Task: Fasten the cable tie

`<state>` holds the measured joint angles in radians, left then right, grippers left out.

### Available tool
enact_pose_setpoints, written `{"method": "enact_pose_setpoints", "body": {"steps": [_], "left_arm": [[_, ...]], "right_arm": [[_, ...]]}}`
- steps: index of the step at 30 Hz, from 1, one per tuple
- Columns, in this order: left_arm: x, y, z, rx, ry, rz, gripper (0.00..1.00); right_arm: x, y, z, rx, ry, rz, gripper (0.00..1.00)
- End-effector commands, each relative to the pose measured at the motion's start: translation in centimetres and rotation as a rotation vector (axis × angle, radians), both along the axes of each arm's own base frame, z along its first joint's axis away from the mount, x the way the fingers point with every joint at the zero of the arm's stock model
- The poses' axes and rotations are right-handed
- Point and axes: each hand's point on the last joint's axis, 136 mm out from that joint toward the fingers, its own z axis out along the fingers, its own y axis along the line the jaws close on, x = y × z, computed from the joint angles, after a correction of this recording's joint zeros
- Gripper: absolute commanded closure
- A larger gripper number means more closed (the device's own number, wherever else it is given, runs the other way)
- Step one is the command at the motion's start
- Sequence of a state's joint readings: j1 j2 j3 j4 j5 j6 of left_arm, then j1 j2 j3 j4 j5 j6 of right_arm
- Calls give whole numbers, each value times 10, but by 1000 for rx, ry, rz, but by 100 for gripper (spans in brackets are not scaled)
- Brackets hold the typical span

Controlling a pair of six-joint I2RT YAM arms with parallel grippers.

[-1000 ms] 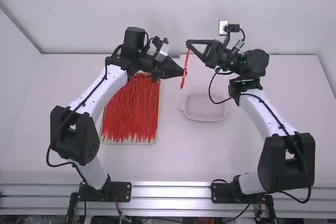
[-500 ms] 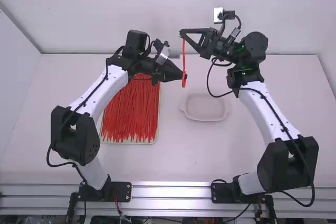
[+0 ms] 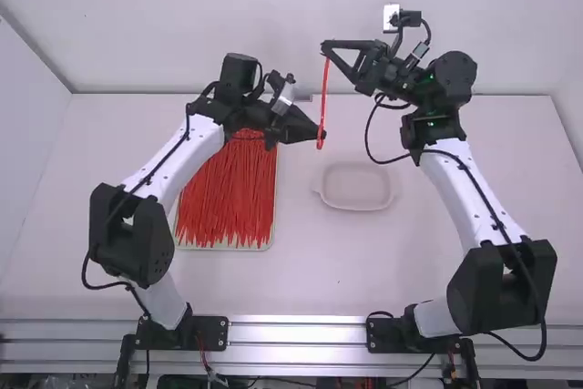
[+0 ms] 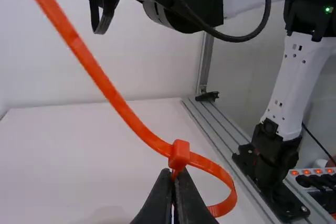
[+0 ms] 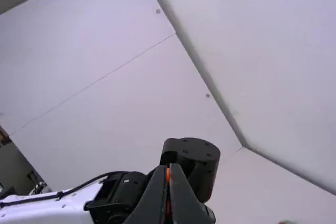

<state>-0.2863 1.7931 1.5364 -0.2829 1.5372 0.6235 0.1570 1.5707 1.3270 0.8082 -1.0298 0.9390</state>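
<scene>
Orange tie (image 3: 322, 102): one, tail threaded through its own head into a small loop, held upright in the air over the table (image 3: 301, 252), between tie pile (image 3: 228, 190) and tub (image 3: 357, 187). My left gripper (image 3: 316, 129) pinches it just under the head; my right gripper (image 3: 326, 49) is clenched on the tail's top end.

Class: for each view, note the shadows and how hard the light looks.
High view: soft even light, faint shadow on the table beneath the left arm. Left wrist view: cable tie evenly lit, no glare. Right wrist view: wall panels darken toward one corner.
</scene>
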Motion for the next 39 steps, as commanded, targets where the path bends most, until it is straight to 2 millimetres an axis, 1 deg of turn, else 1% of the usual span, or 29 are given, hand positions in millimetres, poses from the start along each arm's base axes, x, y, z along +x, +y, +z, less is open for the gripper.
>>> {"method": "enact_pose_setpoints", "body": {"steps": [1,2,3,5,6,8,9,11,12,14,16,18,23,26,29,34,35,38,39], "left_arm": [[-9,-3,-7,-18,9,-40,98],[-8,-2,-7,-18,9,-37,98],[-7,0,-7,-18,8,-31,98],[-4,2,-6,-20,2,-25,98],[-2,3,-5,-20,0,-20,98],[3,6,-2,-20,3,-11,98],[4,7,-1,-20,4,-7,99],[6,5,3,-20,3,-9,98],[7,6,4,-20,1,-8,98],[9,5,8,-23,-8,-8,98],[10,5,11,-24,-14,-8,98],[14,7,16,-26,-21,0,98],[21,13,24,-26,-20,19,98],[21,12,26,-27,-25,17,98],[23,11,27,-28,-39,27,98],[24,11,26,-27,-39,33,98],[24,11,26,-27,-40,33,98],[23,9,26,-27,-39,27,98],[23,10,26,-27,-39,30,98]], "right_arm": [[-11,-4,31,9,-90,7,87],[-17,-3,27,-18,-90,48,75],[-22,-3,23,-41,-93,81,60],[-29,-4,16,-74,-94,130,43],[-32,-4,13,-89,-94,153,1],[-39,-5,4,-121,-77,202,2],[-38,-5,0,-125,-55,209,2],[-33,-5,-15,-127,35,211,2],[-32,-5,-18,-129,48,212,2],[-30,-4,-34,-139,91,219,2],[-30,-4,-42,-143,107,225,2],[-30,-4,-55,-146,132,228,2],[-33,-3,-73,-153,160,247,2],[-36,-2,-80,-157,179,263,2],[-39,4,-85,-158,188,277,2],[-40,14,-84,-158,162,275,0],[-40,17,-83,-155,162,271,4],[-38,21,-82,-148,162,254,22],[-37,22,-82,-146,162,247,30]]}}
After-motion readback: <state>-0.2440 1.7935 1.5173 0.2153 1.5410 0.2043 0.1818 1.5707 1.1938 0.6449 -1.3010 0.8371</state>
